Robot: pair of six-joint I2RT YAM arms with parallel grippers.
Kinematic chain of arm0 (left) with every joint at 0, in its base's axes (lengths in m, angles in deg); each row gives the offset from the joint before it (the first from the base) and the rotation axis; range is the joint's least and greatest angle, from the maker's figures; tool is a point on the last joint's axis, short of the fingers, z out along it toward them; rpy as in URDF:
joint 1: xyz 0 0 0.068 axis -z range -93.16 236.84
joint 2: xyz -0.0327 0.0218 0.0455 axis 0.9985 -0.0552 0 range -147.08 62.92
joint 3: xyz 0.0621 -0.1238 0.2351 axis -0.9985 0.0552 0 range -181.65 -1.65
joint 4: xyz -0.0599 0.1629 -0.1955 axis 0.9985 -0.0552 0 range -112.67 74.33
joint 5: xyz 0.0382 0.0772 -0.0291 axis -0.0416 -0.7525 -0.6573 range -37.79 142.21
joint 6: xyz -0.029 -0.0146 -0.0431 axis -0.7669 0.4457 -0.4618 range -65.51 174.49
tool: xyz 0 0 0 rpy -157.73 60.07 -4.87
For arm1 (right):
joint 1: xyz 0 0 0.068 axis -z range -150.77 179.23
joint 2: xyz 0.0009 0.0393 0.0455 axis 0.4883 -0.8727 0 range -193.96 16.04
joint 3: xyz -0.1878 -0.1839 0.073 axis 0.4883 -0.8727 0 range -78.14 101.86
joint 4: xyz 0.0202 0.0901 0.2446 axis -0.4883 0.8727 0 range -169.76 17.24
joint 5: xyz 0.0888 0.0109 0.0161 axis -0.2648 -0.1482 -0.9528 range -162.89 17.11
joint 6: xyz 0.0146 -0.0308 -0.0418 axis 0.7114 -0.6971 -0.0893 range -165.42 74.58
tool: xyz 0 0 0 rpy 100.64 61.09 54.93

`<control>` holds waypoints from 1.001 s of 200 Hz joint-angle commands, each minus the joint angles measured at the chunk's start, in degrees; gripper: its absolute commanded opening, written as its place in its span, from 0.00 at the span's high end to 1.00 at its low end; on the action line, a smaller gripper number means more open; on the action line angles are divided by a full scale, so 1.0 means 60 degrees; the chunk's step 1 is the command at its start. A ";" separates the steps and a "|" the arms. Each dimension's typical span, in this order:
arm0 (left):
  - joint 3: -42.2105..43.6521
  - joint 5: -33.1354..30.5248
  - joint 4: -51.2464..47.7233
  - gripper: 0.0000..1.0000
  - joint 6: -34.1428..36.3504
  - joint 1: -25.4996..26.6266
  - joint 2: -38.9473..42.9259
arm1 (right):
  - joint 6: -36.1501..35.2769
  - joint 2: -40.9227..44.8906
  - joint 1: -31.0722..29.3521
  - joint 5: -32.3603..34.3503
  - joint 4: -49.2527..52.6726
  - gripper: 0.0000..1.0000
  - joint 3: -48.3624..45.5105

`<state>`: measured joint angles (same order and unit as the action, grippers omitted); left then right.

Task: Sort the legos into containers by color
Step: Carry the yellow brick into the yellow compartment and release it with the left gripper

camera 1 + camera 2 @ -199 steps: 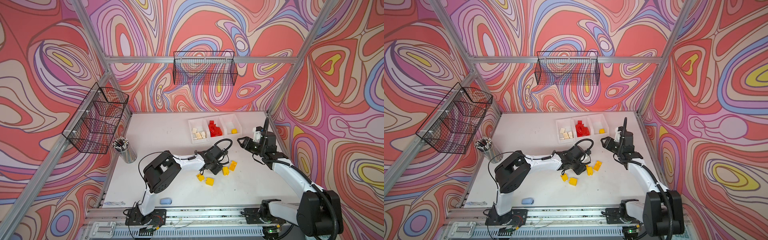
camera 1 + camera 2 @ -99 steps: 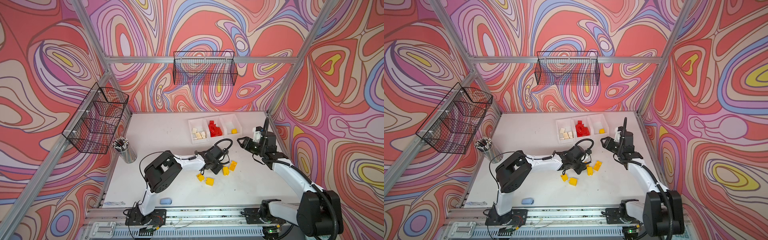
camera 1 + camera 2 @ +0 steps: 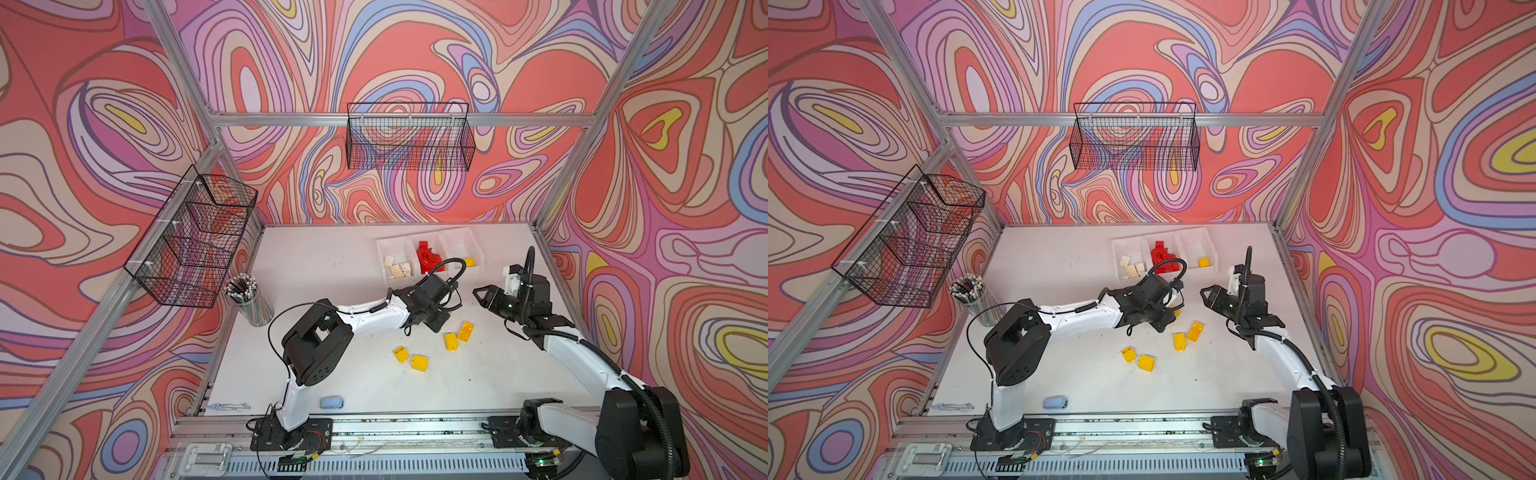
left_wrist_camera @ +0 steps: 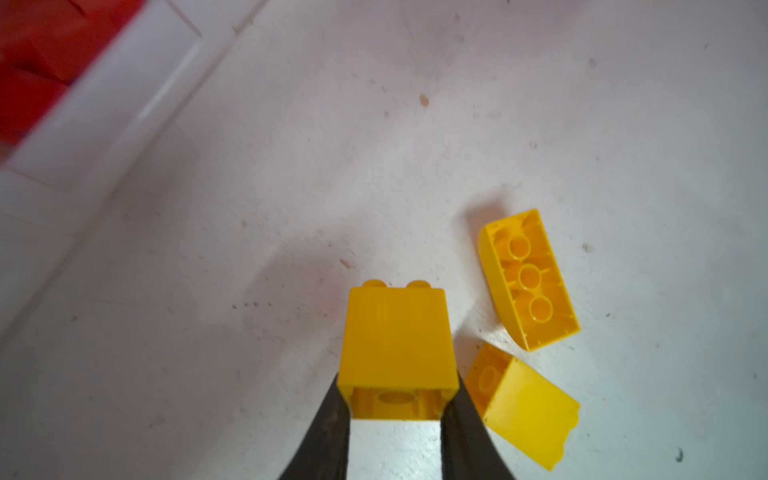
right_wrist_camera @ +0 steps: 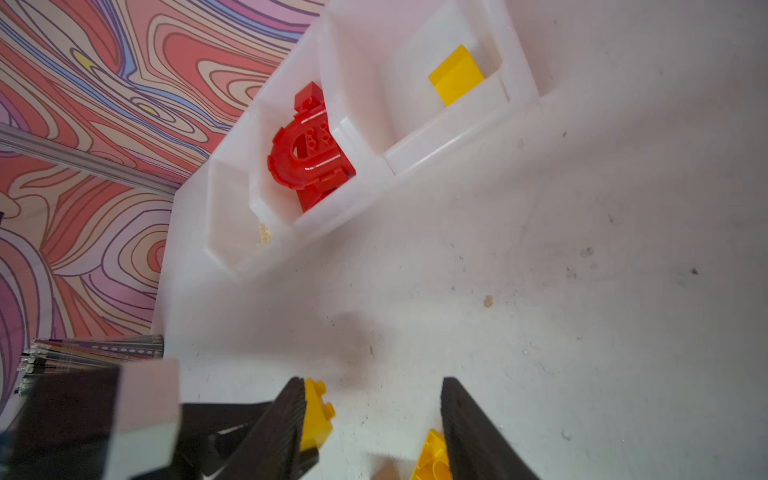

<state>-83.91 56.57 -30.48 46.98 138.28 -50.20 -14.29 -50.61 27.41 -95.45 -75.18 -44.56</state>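
Yellow lego (image 4: 397, 345) — now pinched, L claw (image 4: 397, 390)

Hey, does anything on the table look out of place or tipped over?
Nothing misplaced in the bins. Two yellow bricks beside the left gripper lie tipped, hollow undersides showing. A blue block sits alone near the front edge.

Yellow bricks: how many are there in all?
6. One brick lies in the rightmost bin; a second brick is clamped in the left fingers; four lie loose on the table, two beside the fingers, two nearer the front. Others may be hidden.
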 commanded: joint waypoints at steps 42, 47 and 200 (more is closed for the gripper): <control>-0.3296 0.0939 -0.0672 0.77 -0.0045 -0.0882 -0.1103 | 0.0110 0.1004 0.0027 -0.0022 -0.0106 0.45 -0.1057; -0.3589 0.0997 -0.0658 0.77 -0.0080 -0.0935 -0.1284 | 0.0079 0.1048 0.0030 -0.0025 -0.0064 0.45 -0.1102; -0.9535 0.2144 0.1955 0.75 -0.1270 -0.1896 -0.6175 | -0.0381 0.1735 -0.0147 -0.0479 0.0788 0.44 -0.1615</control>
<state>-136.00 68.51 -21.04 40.18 126.96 -83.73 -15.82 -39.94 26.90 -96.39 -70.70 -53.26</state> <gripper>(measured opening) 0.290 0.556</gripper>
